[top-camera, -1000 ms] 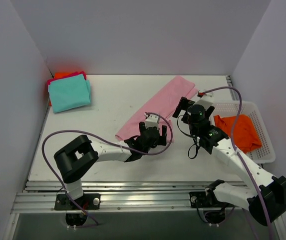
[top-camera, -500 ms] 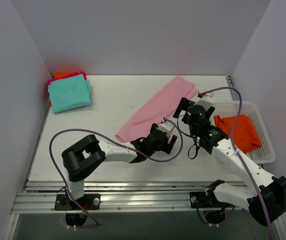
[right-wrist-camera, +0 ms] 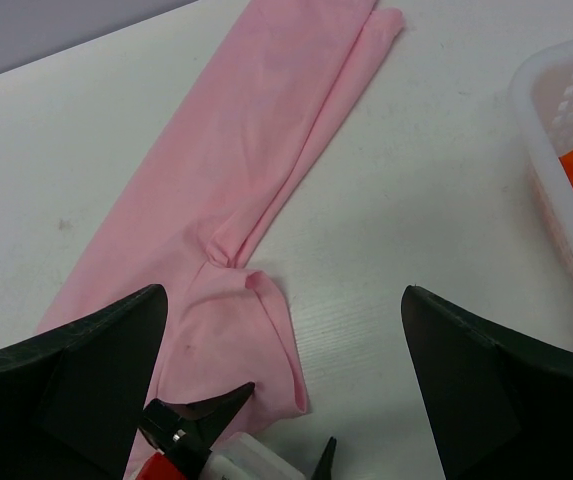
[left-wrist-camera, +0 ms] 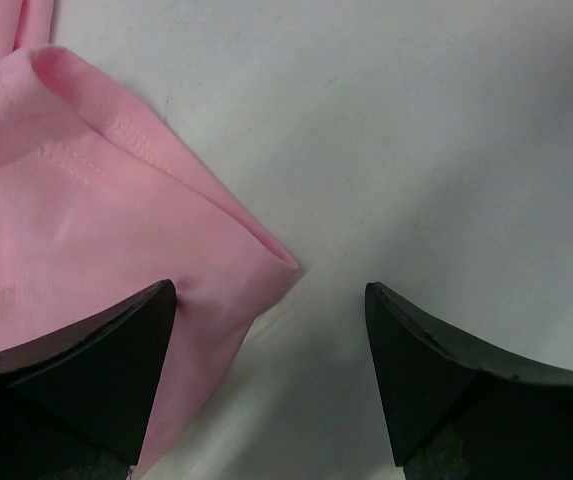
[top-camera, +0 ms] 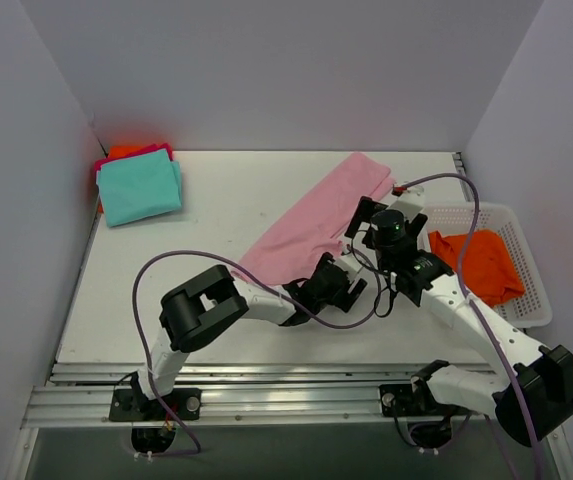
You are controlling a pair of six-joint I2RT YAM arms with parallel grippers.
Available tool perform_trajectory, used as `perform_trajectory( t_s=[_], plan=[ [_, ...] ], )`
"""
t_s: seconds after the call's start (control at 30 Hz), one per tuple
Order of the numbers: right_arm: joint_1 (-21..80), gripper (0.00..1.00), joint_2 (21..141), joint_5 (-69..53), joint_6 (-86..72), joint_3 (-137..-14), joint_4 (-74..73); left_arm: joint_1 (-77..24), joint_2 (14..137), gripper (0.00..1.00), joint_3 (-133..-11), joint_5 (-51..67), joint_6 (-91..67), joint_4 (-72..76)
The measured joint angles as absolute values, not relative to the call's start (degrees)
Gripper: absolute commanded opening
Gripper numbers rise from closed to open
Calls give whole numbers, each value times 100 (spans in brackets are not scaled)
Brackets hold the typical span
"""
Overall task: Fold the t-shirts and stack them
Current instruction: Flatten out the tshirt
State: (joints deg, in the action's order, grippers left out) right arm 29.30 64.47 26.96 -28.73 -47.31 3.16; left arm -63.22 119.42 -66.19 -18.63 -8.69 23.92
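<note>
A pale pink t-shirt [top-camera: 316, 215], folded into a long strip, lies diagonally across the table's middle. Its near right corner [left-wrist-camera: 266, 255] sits between the open fingers of my left gripper [left-wrist-camera: 271, 290]. One fingertip is over the cloth, the other over bare table, and nothing is gripped. In the top view my left gripper [top-camera: 344, 282] is low at that corner. My right gripper [top-camera: 388, 208] hovers wide open above the shirt's right edge [right-wrist-camera: 266, 290], holding nothing. A teal t-shirt [top-camera: 139, 188] tops a folded stack at the back left, with magenta and orange edges under it. An orange t-shirt [top-camera: 481, 262] lies in the basket.
The white mesh basket [top-camera: 526, 300] stands at the table's right edge, close beside my right arm. White walls close in the back and both sides. A purple cable loops from each arm over the table's near half.
My left arm has reached further right along the pink shirt's near end to its near right corner. The right arm has barely moved, and both grippers stay open.
</note>
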Motion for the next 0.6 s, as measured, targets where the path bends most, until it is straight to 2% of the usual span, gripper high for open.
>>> perform_trajectory(
  t_s=[0.03, 0.07, 0.13, 0.17, 0.23, 0.33, 0.47, 0.6],
  plan=[
    [2930, 100, 6453, 2700, -2873, -4731, 316, -6311, 12003, 83, -6681, -1879, -849, 2425],
    [2930, 100, 6455, 2703, -2873, -4731, 316, -6300, 12068, 70, -6748, -1890, -832, 2464],
    [2930, 100, 6455, 2707, -2871, -4731, 318, -6294, 12145, 55, -6818, -1911, -819, 2523],
    [2930, 100, 6455, 2709, -2873, -4731, 316, -6289, 12164, 41, -6825, -1922, -816, 2558],
    [2930, 100, 6458, 2724, -2873, -4731, 318, -6283, 12173, 39, -6823, -1955, -810, 2582],
    [2930, 100, 6486, 2749, -2873, -4731, 320, -6278, 12173, 3, -6788, -2014, -838, 2615],
    [2930, 100, 6667, 2764, -2882, -4735, 311, -6270, 12138, 2, -6615, -2187, -840, 2808],
    [2930, 100, 6919, 2773, -2906, -4842, 161, -6224, 11642, 2, -5881, -2464, -1002, 2952]
  ],
)
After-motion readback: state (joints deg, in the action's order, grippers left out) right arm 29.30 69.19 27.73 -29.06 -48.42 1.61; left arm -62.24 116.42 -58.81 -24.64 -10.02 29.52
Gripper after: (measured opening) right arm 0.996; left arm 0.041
